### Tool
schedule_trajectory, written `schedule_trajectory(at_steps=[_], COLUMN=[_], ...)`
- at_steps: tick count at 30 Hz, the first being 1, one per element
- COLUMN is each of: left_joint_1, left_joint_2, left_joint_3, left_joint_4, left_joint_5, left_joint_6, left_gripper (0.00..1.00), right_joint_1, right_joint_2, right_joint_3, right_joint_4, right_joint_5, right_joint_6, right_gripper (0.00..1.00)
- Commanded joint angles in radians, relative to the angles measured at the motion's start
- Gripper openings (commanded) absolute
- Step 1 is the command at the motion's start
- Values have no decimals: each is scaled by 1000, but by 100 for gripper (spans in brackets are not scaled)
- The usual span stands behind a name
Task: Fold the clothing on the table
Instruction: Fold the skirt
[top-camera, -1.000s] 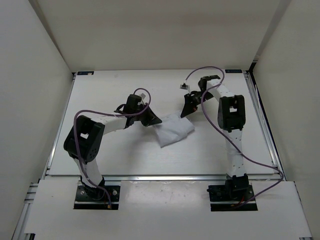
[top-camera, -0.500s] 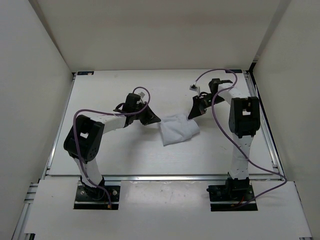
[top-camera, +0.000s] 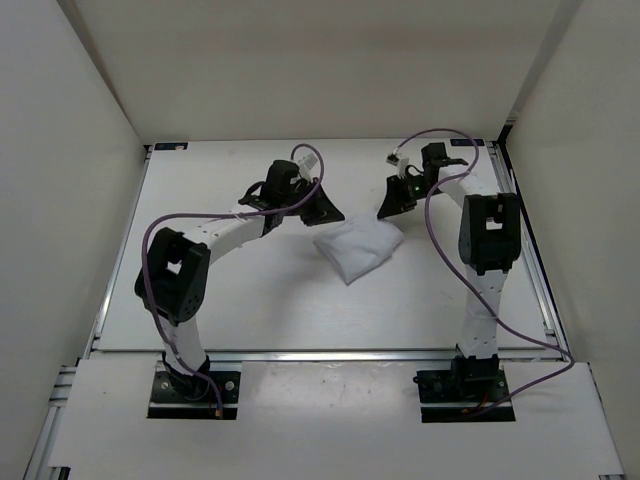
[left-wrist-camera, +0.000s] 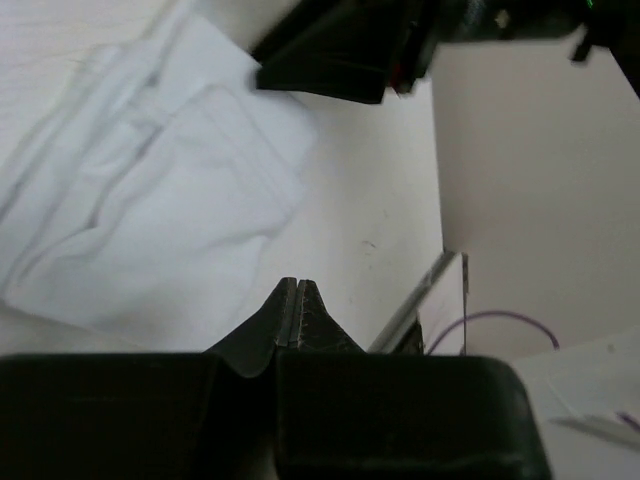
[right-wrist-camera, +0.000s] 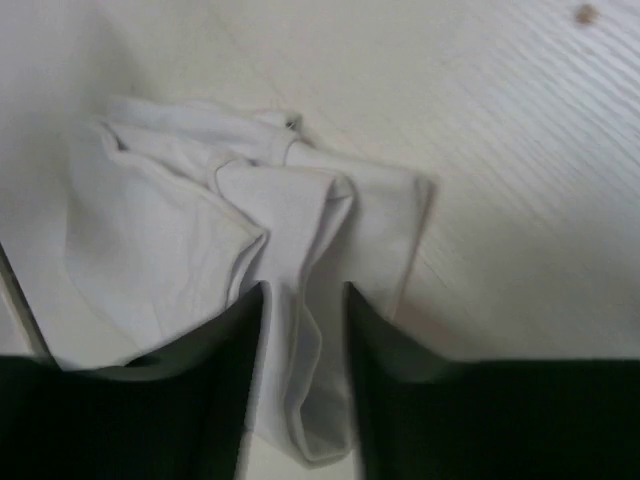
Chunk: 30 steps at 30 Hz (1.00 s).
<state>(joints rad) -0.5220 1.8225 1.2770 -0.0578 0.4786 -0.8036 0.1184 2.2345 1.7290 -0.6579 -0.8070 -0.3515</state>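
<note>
Hovering at ten o'clock of the clothing (top-camera: 358, 248), my left tool (top-camera: 333, 216) is pinched shut, empty. My right tool (top-camera: 386, 212), at one o'clock, stands narrowly parted astride a fold of it on the worktop (top-camera: 250, 300).

From the left wrist, the clothing (left-wrist-camera: 150, 200) runs off the picture's edge, and its left side is out of view. Its far right corner sits under the right gripper (right-wrist-camera: 302, 292), so can't tell if that's touching.

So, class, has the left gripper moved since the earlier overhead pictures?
Yes. The left gripper has shifted rightward and toward the far edge of the table.
</note>
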Motion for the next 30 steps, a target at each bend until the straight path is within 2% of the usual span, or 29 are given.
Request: schedule_trajectory(at_steps=[1, 2, 3, 4, 5, 7, 8, 9, 10, 15, 19, 21, 24, 28, 30], left_joint_1=[-12, -15, -10, -21, -15, -13, -15, -22, -23, -29, -18, -10, 7, 19, 20], left_joint_2=[-28, -11, -8, 15, 24, 56, 78, 98, 119, 211, 248, 267, 288, 316, 324], left_joint_3=[-40, -27, -19, -25, -39, -77, -77, -76, -73, -116, -110, -108, -111, -97, -88], left_joint_4=[117, 71, 32, 20, 71, 181, 211, 222, 231, 303, 279, 269, 294, 306, 306], left_joint_5=[181, 192, 198, 210, 209, 258, 264, 271, 279, 288, 279, 273, 276, 284, 287], left_joint_6=[27, 44, 81, 78, 66, -27, -38, -52, -63, -91, -69, -52, -75, -80, -83], left_gripper=[0, 0, 0, 0, 0, 0, 0, 0, 0, 0, 0, 0, 0, 0, 0], right_joint_1=[-14, -22, -26, -23, -29, -36, -37, -39, -36, -23, 6, 45, 110, 138, 141], right_joint_2=[-38, -35, -33, -39, -38, -61, -61, -71, -69, -35, -12, 17, 118, 215, 237], right_joint_3=[67, 75, 84, 87, 83, 64, 60, 58, 70, 153, 130, 147, 213, 218, 221], right_joint_4=[49, 38, 32, 30, 32, 50, 58, 58, 41, -127, -229, -291, -483, -496, -427], right_joint_5=[34, 34, 28, 25, 20, 0, -6, -32, -69, -296, -447, -445, -440, -442, -407], right_joint_6=[63, 65, 77, 91, 92, 120, 121, 123, 112, 22, -73, -121, -210, -202, -152], right_gripper=[43, 75, 85, 85, 82, 64, 44, 16, 0, 0, 0, 0, 0, 0, 0])
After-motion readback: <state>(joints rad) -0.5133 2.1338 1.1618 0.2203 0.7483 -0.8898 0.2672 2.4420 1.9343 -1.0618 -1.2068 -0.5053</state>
